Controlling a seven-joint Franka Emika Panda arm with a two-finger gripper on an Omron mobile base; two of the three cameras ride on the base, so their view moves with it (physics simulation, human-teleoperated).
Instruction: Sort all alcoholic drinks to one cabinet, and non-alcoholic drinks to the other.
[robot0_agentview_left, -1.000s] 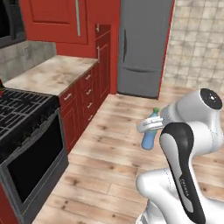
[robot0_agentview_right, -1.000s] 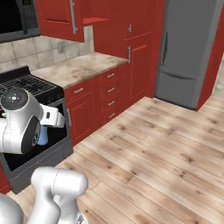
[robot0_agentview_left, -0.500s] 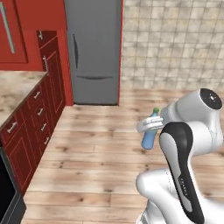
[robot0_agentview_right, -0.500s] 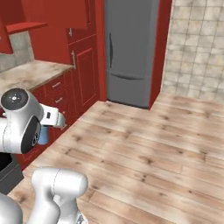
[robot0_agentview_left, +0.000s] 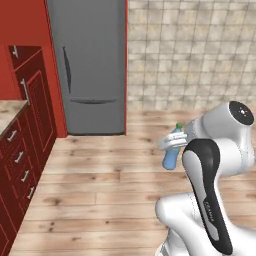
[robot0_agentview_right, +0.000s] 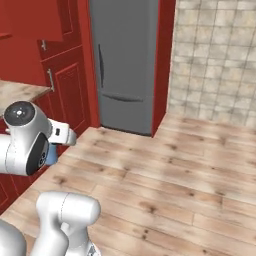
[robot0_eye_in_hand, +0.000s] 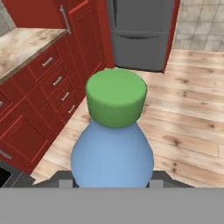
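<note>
A non-alcoholic drink, the translucent blue plastic bottle (robot0_agentview_left: 171, 152) with a green cap (robot0_agentview_left: 179, 125), hangs above the wooden floor in front of the arm. My gripper (robot0_agentview_left: 172, 141) is shut on its body. In the hand view the bottle (robot0_eye_in_hand: 112, 155) stands upright between the finger tips, its green cap (robot0_eye_in_hand: 116, 97) nearest the camera. In the right base view a sliver of the blue bottle (robot0_agentview_right: 52, 155) shows beneath the white hand (robot0_agentview_right: 63, 135). The alcoholic drinks are out of view. A red cabinet (robot0_agentview_right: 67, 87) stands left of the fridge.
A tall grey fridge (robot0_agentview_left: 87, 65) stands ahead against the wall. Red drawer units (robot0_agentview_left: 20, 155) under a stone counter (robot0_eye_in_hand: 24, 48) run along the left. A beige tiled wall (robot0_agentview_left: 195, 55) is on the right. Wooden floor (robot0_agentview_right: 175, 165) lies open ahead.
The base has turned, so the whole scene has slid left: the stove has left the base views and the fridge has come to the middle. The bottle stays in the shut gripper.
</note>
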